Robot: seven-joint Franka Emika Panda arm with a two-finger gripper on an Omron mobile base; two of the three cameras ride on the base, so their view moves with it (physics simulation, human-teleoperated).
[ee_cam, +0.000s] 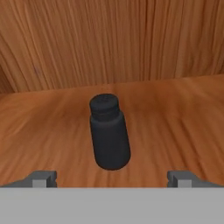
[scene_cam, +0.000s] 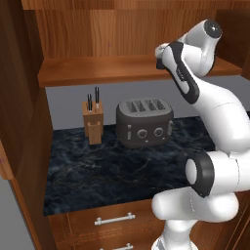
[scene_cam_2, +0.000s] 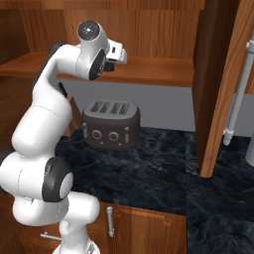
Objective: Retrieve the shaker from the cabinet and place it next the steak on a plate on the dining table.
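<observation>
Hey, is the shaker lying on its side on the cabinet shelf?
No, the shaker stands upright on the cabinet shelf, cap up, ahead of the open gripper.

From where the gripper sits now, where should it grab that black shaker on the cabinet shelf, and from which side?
Grip the shaker around its wide lower body, not the narrower cap. It stands upright on the cabinet shelf, centred ahead of the open gripper, with the fingertips wide on either side. Come straight in level from the front; the back panel behind probably blocks any other approach.
</observation>
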